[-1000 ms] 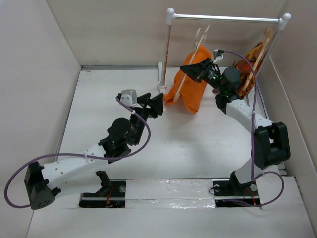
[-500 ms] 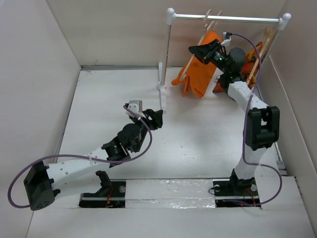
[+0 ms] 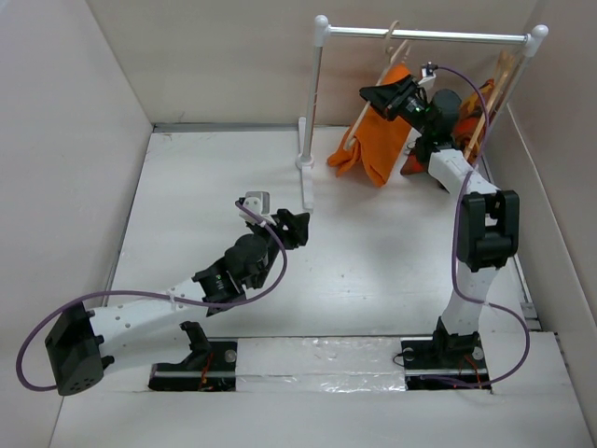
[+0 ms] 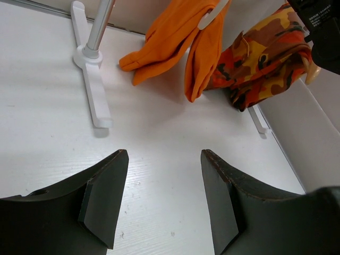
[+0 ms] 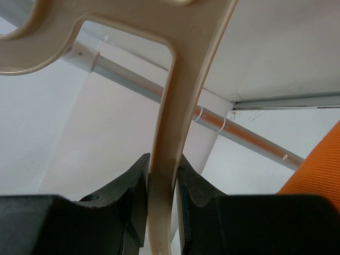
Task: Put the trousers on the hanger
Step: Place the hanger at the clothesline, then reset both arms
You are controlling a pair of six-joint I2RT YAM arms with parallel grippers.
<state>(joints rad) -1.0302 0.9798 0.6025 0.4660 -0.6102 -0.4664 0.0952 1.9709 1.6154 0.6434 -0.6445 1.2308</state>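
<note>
The bright orange trousers (image 3: 378, 135) hang folded over the pale wooden hanger (image 3: 395, 49), whose hook is up at the rail (image 3: 429, 35). My right gripper (image 3: 381, 93) is shut on the hanger's arm, high beside the rail. In the right wrist view the hanger (image 5: 175, 106) is pinched between my right gripper's (image 5: 162, 170) jaws, with the rail (image 5: 212, 119) behind. My left gripper (image 3: 297, 224) is open and empty, well above the table. In the left wrist view my left gripper (image 4: 162, 194) faces the trousers (image 4: 175, 40), which hang well beyond it.
A camouflage garment (image 3: 462, 126) on a second wooden hanger (image 3: 499, 84) hangs at the rail's right end; it also shows in the left wrist view (image 4: 265, 58). The rack's white post (image 3: 317, 93) and foot (image 4: 93, 85) stand ahead of my left gripper. White walls enclose the table.
My right gripper moved the hanger with the trousers at about the same height over to the rail. My left gripper drew back toward the near side and lower.
</note>
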